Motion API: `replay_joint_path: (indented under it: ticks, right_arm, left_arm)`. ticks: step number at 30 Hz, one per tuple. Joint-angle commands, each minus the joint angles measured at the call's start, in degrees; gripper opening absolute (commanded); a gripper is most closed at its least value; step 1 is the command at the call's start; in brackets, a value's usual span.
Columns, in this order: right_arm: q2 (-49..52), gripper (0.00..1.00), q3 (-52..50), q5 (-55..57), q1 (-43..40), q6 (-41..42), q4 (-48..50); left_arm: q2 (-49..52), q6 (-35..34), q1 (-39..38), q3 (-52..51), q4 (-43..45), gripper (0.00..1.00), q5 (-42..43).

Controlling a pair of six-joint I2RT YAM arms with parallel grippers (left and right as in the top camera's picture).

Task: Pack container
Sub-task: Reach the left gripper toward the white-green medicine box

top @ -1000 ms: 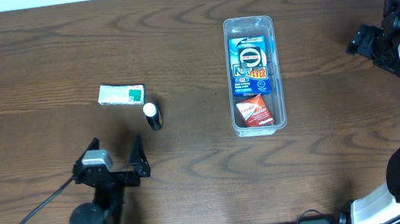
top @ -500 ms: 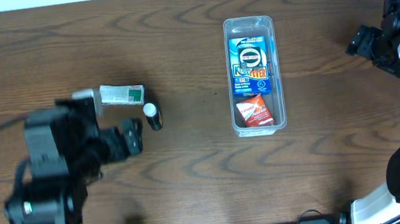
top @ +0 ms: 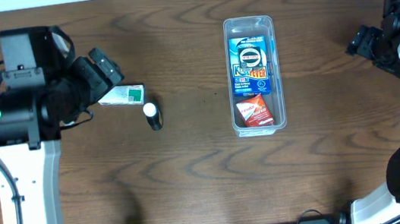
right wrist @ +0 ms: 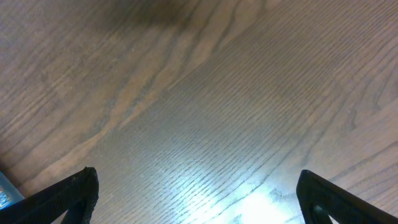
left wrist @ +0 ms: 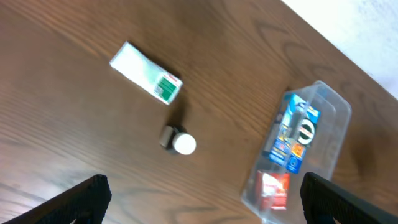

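Left gripper (top: 103, 72), jaws spread and empty, has swung from 7 o'clock to the small white-and-green box (top: 121, 95) at 10 o'clock, presumably the next pick; long clear plastic container (top: 248, 26) lies at 2 o'clock. Right gripper (top: 363, 40): spread, empty.

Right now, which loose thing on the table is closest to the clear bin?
The little dark tube with the white cap; the white-and-green box lies farther left of the container.
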Motion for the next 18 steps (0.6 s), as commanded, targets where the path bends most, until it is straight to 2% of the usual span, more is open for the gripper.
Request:
replay_joint_path:
  ticks: [1,2,4,7,10,18]
  right_arm:
    - [0.2,0.99,0.0,0.2,-0.3,0.0,0.0]
    - [0.2,0.99,0.0,0.2,-0.3,0.0,0.0]
    - [0.2,0.99,0.0,0.2,-0.3,0.0,0.0]
    - [0.2,0.99,0.0,0.2,-0.3,0.0,0.0]
    - [0.2,0.99,0.0,0.2,-0.3,0.0,0.0]
    - [0.2,0.99,0.0,0.2,-0.3,0.0,0.0]
  left_arm:
    - [2.2,-12.4,0.6,1.0,0.2,0.98,2.1]
    - [3.1,-17.5,1.2,1.7,-0.9,0.98,2.3]
    - [5.6,-19.8,1.7,3.7,-1.4,0.98,2.1]
    - [11.1,-24.8,1.9,8.9,-6.2,0.98,-3.9]
    - [17.3,-27.8,1.9,13.7,-10.4,0.98,-9.4]
    - [29.0,-34.3,1.9,15.5,-9.0,0.98,-10.0]
